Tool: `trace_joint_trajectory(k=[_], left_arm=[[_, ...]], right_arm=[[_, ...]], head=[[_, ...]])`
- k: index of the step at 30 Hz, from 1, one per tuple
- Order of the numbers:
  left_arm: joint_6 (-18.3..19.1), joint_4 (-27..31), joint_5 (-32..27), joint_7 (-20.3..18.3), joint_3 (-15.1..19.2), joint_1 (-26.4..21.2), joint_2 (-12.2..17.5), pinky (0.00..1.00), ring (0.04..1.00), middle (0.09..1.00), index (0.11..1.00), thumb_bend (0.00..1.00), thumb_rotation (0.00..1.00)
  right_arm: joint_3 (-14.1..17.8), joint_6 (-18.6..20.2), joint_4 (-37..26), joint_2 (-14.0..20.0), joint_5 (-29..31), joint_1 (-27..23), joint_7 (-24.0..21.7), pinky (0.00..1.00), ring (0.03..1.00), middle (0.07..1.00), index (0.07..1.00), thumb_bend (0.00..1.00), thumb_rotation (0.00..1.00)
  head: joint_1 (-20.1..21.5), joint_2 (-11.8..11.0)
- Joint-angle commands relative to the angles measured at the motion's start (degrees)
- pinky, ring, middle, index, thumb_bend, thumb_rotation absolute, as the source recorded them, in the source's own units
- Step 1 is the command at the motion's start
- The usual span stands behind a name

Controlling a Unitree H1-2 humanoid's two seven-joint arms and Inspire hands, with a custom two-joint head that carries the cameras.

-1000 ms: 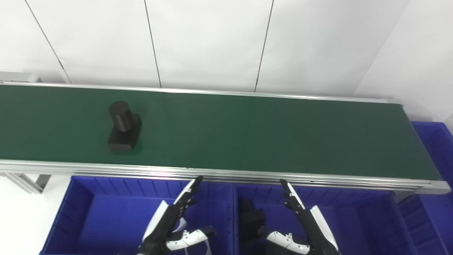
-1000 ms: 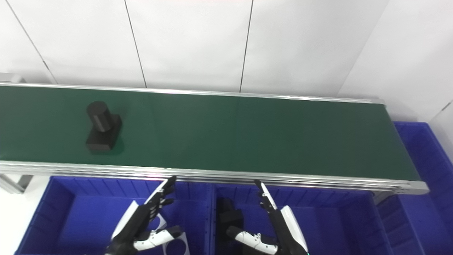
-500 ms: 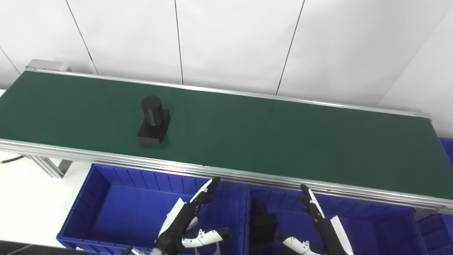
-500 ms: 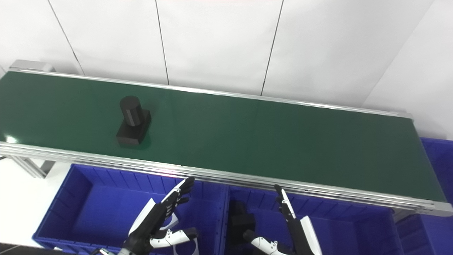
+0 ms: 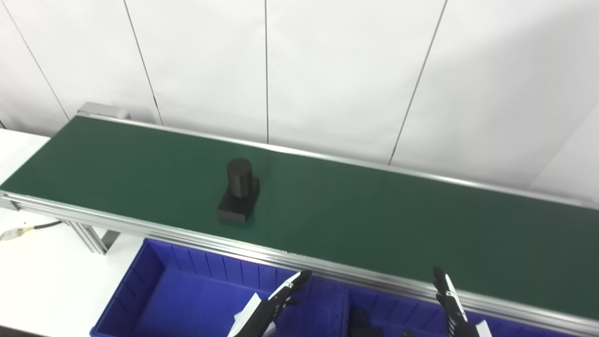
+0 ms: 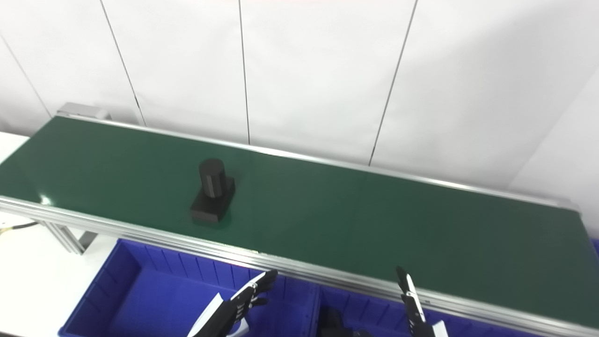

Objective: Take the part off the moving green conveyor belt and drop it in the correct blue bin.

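Left eye view: a black part [image 5: 239,197], an upright cylinder on a rectangular base block, stands on the green conveyor belt [image 5: 374,220] left of the belt's middle, nearer the front rail than the back one. Nothing touches it. Below the belt's aluminium front rail [image 5: 196,236] sit two blue bins side by side. The left blue bin [image 5: 154,290] lies under the stretch of belt that carries the part; the right blue bin [image 5: 374,309] holds a dark object [image 5: 362,323] only partly in view at the bottom edge. The left hand [image 5: 273,306] rises over the right part of the left bin with its fingers straight and spread, holding nothing. The right hand [image 5: 449,302] is also raised by the rail with fingers extended and empty. Both hands are well apart from the part. A cable [image 5: 28,229] lies on the white desk [image 5: 42,281] at far left.
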State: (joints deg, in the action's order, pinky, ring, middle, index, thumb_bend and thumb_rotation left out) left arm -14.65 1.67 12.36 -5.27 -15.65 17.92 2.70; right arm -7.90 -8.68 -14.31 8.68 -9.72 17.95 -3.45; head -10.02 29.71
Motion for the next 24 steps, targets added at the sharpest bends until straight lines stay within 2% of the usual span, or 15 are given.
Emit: trace_joint_trajectory(k=[1, 11, 15, 18, 21, 24], left_arm=[[-3.25, 0.02, -0.85, 0.73, 0.19, -0.93, -0.53, 0.85, 0.923, 0.94, 0.92, 0.83, 0.55], [-4.77, -2.5, -1.66, 0.7, 0.42, -2.18, -0.86, 0.84, 0.925, 0.941, 0.916, 0.84, 0.54], [-5.47, -3.74, -1.25, 0.77, 0.61, -2.81, -1.03, 0.83, 0.917, 0.936, 0.913, 0.85, 0.55], [-4.49, -3.68, -1.03, 0.36, 0.67, -3.14, -0.95, 0.83, 0.917, 0.935, 0.914, 0.86, 0.57], [-5.28, -4.09, -1.26, 0.44, 0.8, -3.36, -0.96, 0.84, 0.924, 0.939, 0.91, 0.86, 0.57], [-5.78, -4.39, -1.44, 0.47, 0.95, -3.53, -0.98, 0.84, 0.921, 0.937, 0.917, 0.85, 0.57]], right_arm=[[0.58, -2.27, -3.03, -0.86, 1.24, -0.64, 0.51, 0.99, 1.0, 1.0, 1.0, 0.66, 0.56], [1.55, -0.54, -5.34, -2.5, 0.66, -5.16, 0.12, 1.0, 0.999, 1.0, 1.0, 0.69, 0.58], [1.79, 1.57, -5.69, -2.52, 0.01, -8.19, -0.28, 1.0, 1.0, 1.0, 1.0, 0.71, 0.55], [1.9, 4.24, -6.59, -2.52, -1.54, -10.86, -0.62, 1.0, 1.0, 1.0, 1.0, 0.73, 0.56], [1.76, 6.94, -7.19, -1.97, -3.72, -13.88, -1.25, 0.97, 0.998, 1.0, 1.0, 0.73, 0.56], [1.69, 9.8, -7.52, -1.64, -4.77, -16.25, -2.08, 0.98, 0.994, 0.982, 1.0, 0.76, 0.52]], head=[[0.19, -0.22], [1.2, -2.28], [1.92, -2.5], [3.54, -1.67], [5.01, -1.28], [5.72, -1.03]])
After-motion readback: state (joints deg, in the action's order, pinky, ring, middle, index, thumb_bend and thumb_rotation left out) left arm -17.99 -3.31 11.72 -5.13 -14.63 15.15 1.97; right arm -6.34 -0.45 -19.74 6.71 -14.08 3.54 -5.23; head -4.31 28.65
